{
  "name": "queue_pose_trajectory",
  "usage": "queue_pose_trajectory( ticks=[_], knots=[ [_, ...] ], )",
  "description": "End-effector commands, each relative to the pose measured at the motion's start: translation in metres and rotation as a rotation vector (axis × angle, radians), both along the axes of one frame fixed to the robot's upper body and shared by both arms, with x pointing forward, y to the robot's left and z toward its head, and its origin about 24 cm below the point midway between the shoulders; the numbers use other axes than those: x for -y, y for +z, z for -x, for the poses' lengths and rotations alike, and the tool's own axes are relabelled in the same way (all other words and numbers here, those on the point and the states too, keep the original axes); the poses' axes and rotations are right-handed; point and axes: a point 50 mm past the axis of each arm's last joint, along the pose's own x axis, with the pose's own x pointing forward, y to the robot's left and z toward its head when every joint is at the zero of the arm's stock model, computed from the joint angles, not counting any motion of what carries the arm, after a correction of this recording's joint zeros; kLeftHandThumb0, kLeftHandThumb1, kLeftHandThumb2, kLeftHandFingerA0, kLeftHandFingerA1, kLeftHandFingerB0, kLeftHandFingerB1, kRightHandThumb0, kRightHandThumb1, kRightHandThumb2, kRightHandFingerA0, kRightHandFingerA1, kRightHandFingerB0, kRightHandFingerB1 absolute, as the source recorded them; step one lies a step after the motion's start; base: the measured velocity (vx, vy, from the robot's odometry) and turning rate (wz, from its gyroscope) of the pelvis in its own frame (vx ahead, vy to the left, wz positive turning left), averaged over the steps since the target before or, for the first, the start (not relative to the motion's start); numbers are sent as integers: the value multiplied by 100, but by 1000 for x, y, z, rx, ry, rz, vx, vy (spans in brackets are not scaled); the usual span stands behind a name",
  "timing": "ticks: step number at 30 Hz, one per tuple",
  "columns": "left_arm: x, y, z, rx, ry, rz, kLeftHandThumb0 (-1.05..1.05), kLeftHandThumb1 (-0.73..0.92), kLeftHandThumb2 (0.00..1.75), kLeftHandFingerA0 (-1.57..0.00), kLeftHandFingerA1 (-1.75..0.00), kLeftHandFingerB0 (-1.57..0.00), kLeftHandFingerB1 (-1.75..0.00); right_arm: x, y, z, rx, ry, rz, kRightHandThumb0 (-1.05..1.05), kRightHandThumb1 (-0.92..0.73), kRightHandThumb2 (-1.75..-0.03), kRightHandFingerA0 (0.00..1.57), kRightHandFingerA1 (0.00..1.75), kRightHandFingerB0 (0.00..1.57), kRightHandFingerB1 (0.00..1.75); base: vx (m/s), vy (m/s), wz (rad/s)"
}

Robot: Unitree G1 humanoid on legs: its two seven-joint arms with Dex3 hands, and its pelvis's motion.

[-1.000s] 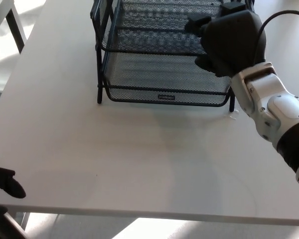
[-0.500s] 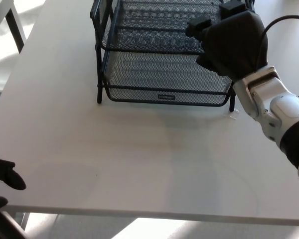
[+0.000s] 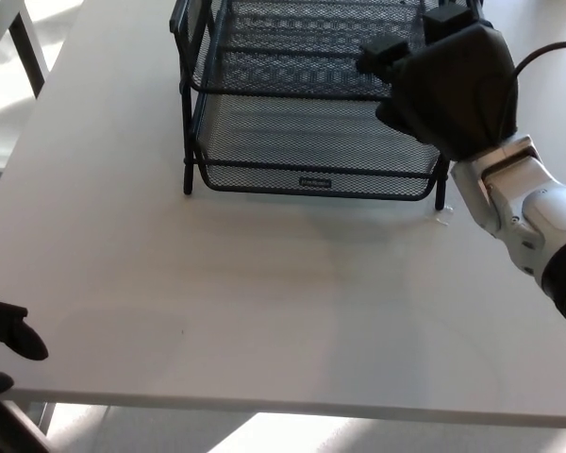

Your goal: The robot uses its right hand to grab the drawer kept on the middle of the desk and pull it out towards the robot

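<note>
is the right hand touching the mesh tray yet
Cannot tell. In the head view, the only one, the right hand overlaps the right side of the black mesh tray, but from above it could be hovering over it or resting on it.

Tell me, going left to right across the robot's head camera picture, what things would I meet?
Left hand at the desk's near edge → white desk → black mesh drawer tray → right hand at the tray's right side.

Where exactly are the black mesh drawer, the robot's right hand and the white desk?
black mesh drawer [image 3: 311, 142], head view: its mesh floor.
right hand [image 3: 450, 90], head view: back of the hand.
white desk [image 3: 264, 293], head view: bare top.
</note>
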Motion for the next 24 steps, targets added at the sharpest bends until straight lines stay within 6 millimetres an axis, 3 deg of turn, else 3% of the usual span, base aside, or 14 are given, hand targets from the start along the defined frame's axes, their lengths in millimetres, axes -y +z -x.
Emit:
queue_pose_trajectory(
  ticks=[1, 12, 16, 24],
  knots=[
    [-1, 1, 2, -3, -10, -31, -29, 57, 57, -78, -88, -83, -61, 14, 3, 8, 92, 6, -20, -43, -54, -56, 90, 158, 95, 68, 0, 0, 0],
    [-3, 0, 2, -8, -4, -25, -30, 57, 56, -79, -86, -82, -60, 37, -4, 47, 119, 64, -61, -43, -55, -57, 91, 154, 94, 68, 0, 0, 0],
    [-3, 1, 2, -13, -7, -26, -28, 57, 57, -78, -86, -82, -60, 44, -8, 59, 108, 67, -59, -42, -60, -58, 93, 142, 93, 70, 0, 0, 0],
    [-4, -1, 3, -18, -4, -26, -27, 57, 57, -78, -84, -82, -59, 47, -18, 74, 81, 86, -108, -42, -59, -58, 92, 149, 93, 70, 0, 0, 0]
  ],
)
